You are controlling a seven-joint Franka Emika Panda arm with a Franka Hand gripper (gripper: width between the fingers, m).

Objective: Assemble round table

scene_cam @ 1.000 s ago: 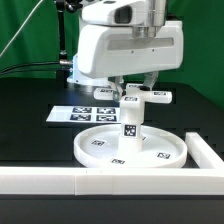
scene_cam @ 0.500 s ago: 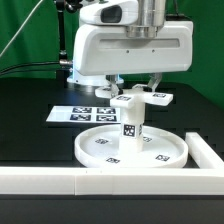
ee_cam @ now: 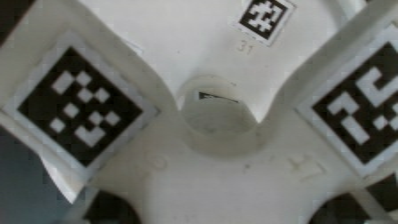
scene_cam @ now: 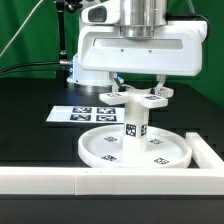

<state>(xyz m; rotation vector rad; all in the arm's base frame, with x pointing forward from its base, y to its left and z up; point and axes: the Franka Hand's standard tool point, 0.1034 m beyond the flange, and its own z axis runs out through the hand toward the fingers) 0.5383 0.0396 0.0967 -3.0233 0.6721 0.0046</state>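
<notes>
Round disc (scene_cam: 135,147) sits on the table inside the rail (scene_cam: 110,180) corner, post (scene_cam: 133,126) upright at its centre, cross piece (scene_cam: 139,98) on top. Gripper (scene_cam: 139,88) straddles the cross piece; can't tell whether it's clamped (fingertips hidden). Risk: cross-threading or tilting the post if off-axis.

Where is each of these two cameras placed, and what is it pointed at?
Exterior view: off the arm, level across the table at the round disc, the post upright on it, and the robot's white head above.
Wrist view: on the wrist, close above the cross-shaped piece; no claw visible.
Shared: the cross-shaped piece.
</notes>
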